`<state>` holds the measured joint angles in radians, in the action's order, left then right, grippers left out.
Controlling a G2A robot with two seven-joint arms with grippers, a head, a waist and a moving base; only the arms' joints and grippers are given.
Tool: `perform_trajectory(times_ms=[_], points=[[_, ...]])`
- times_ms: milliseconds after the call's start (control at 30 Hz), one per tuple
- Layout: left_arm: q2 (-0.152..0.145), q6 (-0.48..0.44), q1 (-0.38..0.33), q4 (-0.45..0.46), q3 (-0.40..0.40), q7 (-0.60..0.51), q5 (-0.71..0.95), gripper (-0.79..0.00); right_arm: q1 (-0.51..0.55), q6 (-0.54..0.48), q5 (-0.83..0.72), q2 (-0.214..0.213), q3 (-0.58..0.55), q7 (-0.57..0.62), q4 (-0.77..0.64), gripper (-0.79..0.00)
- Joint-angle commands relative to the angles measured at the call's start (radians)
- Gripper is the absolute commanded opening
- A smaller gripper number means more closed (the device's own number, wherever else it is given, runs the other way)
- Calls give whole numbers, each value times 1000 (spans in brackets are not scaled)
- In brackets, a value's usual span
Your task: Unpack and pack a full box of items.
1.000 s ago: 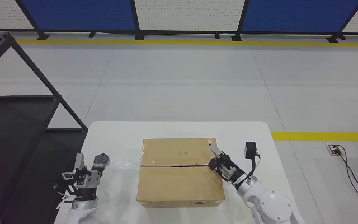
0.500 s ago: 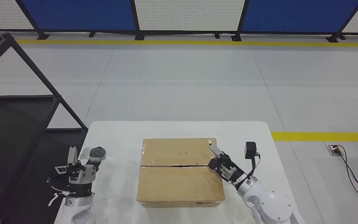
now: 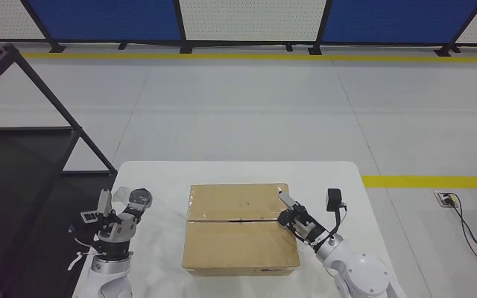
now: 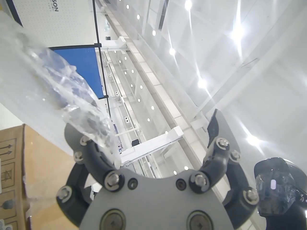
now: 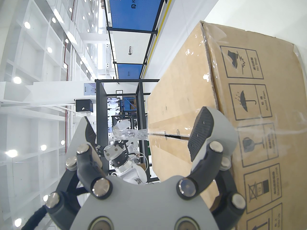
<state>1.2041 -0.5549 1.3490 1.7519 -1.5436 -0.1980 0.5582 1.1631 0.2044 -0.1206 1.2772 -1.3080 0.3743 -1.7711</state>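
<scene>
A closed cardboard box (image 3: 238, 231) lies mid-table, its two top flaps meeting at a seam. My left gripper (image 3: 121, 203) stands left of the box, pointing upward and open (image 4: 144, 125). A crumpled strip of clear tape (image 4: 72, 96) clings to one of its fingers (image 4: 91, 149) and hangs down. My right gripper (image 3: 289, 208) is open at the box's right edge by the seam. In the right wrist view (image 5: 146, 120) one pad (image 5: 201, 130) lies over the box top (image 5: 182, 92); the tape (image 5: 129, 132) trails off the far end.
The white table (image 3: 164, 179) has bare room left, right and behind the box. A black metal rack (image 3: 45, 134) stands off the table's left side. Blue partition panels (image 3: 104, 18) line the far floor.
My left gripper, with the tape stuck to it, swung left and then back toward the box and slightly farther from me, turning at the wrist. Box and right gripper stayed put.
</scene>
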Motion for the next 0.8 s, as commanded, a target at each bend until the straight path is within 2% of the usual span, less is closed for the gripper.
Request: perform_trajectory(times_ms=[0,767], points=[[2,2,-2,11,3,-1,-3,0,0,0,0,0,0,0,0,0],[23,42,-31,66,85,-24,-80,0,8,-13,7,0,8,-1,-4,0]])
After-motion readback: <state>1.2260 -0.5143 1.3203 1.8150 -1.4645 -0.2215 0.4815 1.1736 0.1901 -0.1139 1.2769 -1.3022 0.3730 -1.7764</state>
